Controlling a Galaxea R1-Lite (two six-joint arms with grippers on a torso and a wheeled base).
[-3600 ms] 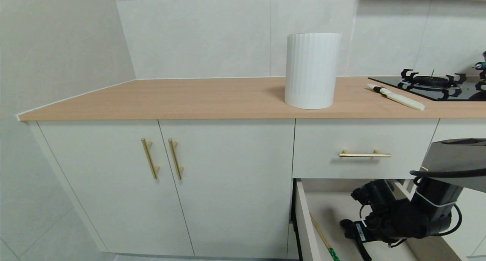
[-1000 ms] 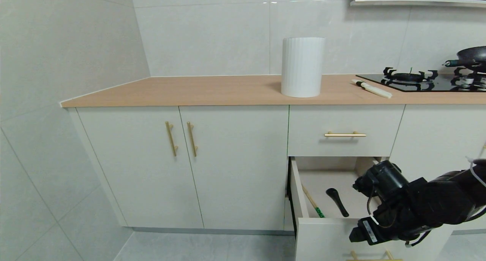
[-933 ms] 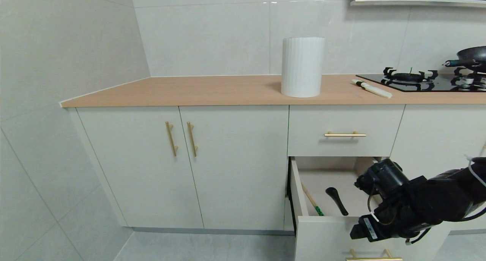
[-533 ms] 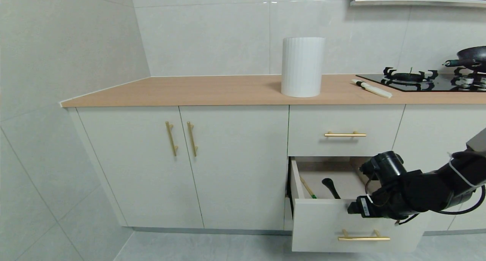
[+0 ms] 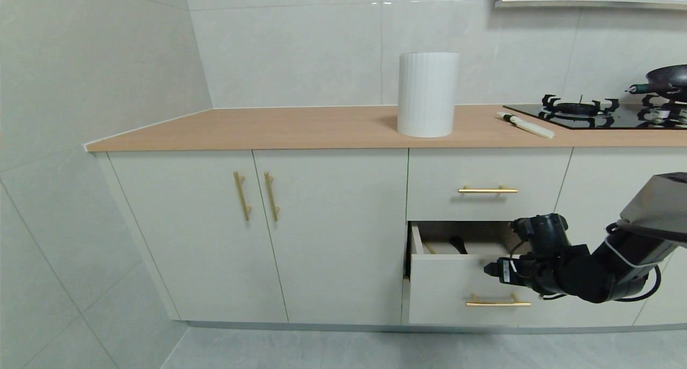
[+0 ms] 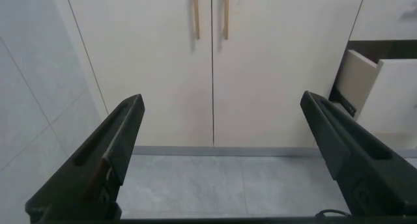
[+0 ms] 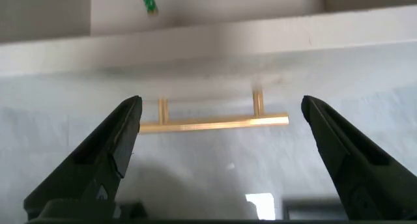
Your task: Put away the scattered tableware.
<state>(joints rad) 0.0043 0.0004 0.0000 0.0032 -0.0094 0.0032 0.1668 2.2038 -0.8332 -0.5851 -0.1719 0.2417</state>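
Holding leftovers, countertop point(image 5: 300, 127): a ribbed white canister point(image 5: 428, 94) stands right of its middle; a pale knife point(image 5: 525, 125) lies toward the right end, just beside the hob point(image 5: 585, 116), apparently not yet put away.
Lower drawer point(image 5: 456, 278): about half open; closing it looks like the step in hand.
Right gripper point(image 5: 491, 271): spread, empty, at the drawer front above its brass handle point(image 5: 498, 303).
Left gripper point(image 6: 221, 100): spread, empty, facing the cabinet doors point(image 6: 215, 61).
Drawer contents: black utensil point(image 5: 458, 244) and chopsticks point(image 5: 428, 247), stowed.

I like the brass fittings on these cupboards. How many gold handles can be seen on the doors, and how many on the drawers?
Door handles: 2
Drawer handles: 2
Total: 4
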